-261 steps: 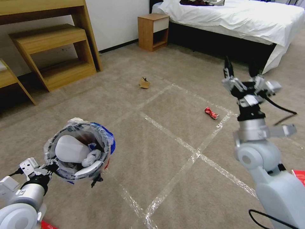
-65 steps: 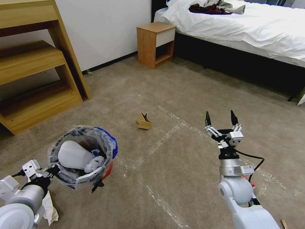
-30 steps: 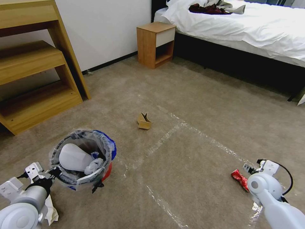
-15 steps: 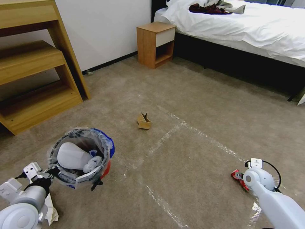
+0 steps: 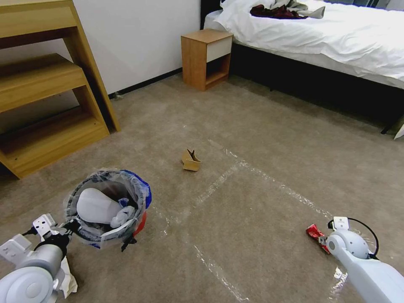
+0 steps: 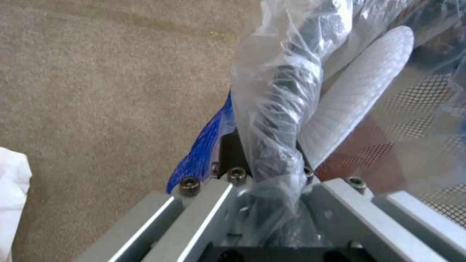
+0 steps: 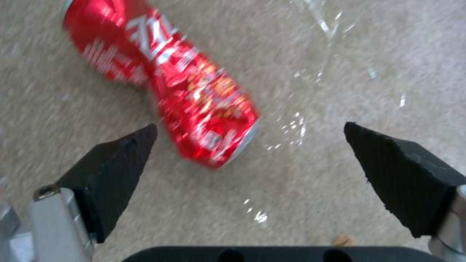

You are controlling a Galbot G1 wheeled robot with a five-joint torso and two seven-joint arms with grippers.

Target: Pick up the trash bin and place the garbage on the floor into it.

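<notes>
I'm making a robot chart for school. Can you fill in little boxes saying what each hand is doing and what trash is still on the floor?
left gripper: shut on the trash bin rim, holding it up
right gripper: open, low over the red soda can
on the floor: soda can, cardboard scrap, white tissue
in the bin: white slipper

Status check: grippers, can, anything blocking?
Left gripper shut on trash bin rim. Right gripper open over red can. Nothing in the way.
</notes>
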